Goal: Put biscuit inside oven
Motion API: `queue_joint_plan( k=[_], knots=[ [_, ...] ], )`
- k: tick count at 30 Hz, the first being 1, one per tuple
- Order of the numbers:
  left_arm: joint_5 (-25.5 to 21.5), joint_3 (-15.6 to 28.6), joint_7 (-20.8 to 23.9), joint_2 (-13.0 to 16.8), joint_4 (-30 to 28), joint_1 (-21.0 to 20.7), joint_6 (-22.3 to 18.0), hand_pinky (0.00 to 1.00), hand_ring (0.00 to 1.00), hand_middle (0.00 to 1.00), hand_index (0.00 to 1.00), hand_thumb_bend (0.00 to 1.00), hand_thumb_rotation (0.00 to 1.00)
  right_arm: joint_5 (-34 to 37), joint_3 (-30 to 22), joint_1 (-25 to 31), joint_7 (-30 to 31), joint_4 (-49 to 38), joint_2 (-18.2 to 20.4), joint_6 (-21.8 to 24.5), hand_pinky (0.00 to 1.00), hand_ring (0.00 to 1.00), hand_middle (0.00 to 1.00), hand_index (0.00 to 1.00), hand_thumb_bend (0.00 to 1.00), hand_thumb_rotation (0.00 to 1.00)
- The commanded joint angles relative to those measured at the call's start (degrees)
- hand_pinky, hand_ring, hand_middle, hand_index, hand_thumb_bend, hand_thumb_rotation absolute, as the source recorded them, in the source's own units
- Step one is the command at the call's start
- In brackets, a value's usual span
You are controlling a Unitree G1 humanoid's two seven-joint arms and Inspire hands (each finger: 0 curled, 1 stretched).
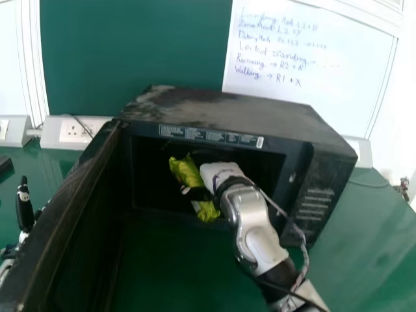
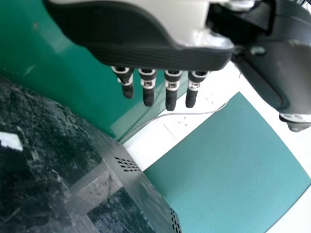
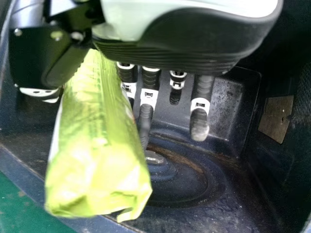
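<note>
The glossy, crinkled yellow-green biscuit packet (image 1: 185, 170) is pinched between the thumb and fingers of the white-and-black right hand (image 1: 219, 173) at the mouth of the boxy, dusty black microwave oven (image 1: 227, 110). Its slant probably comes from being gripped by the sides, leaving its end leading inward. The flat dark door (image 1: 68, 208) stands wide, presumably for clearance. Inside, the scuffed floor (image 3: 221, 199) has a round recess. The left hand's (image 2: 160, 57) fingers hang straight, apart from anything.
</note>
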Motion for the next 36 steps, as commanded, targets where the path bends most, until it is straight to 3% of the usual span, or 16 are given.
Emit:
queue_joint_plan(
  k=[1,5,10,21,36],
  knots=[
    [-0.72,0.11,-0.78,-0.26,-0.18,0.21,-0.57,0.69,0.76,0.79,0.76,0.62,0.0,1.06,0.53,-3.4,-2.26,2.9,0.17,0.5,0.15,0.22,0.47,0.69,0.56,0.0],
    [-0.79,0.03,-0.61,-0.17,-0.33,0.32,-0.49,0.68,0.76,0.79,0.76,0.63,0.0,3.25,0.84,-5.95,-6.73,9.59,1.85,1.24,0.1,0.17,0.47,0.72,0.56,0.0],
    [-1.22,0.08,-0.5,-0.34,-0.48,0.52,-0.42,0.68,0.76,0.79,0.76,0.64,0.0,6.21,1.87,-8.04,-11.98,15.36,2.38,0.67,0.1,0.17,0.47,0.75,0.56,0.0],
    [-1.91,-0.28,0.1,-0.33,-1.25,1.09,-0.47,0.69,0.76,0.79,0.76,0.63,0.0,11.8,4.0,-12.88,-17.64,25.53,3.13,-0.41,0.1,0.17,0.47,0.79,0.56,0.0],
    [-1.96,-0.61,-0.17,-0.77,-1.65,1.31,-0.73,0.7,0.78,0.81,0.79,0.62,0.0,16.41,5.83,-16.41,-28.11,34.53,3.6,-4.54,0.1,0.17,0.47,0.7,0.57,0.0]
  ],
)
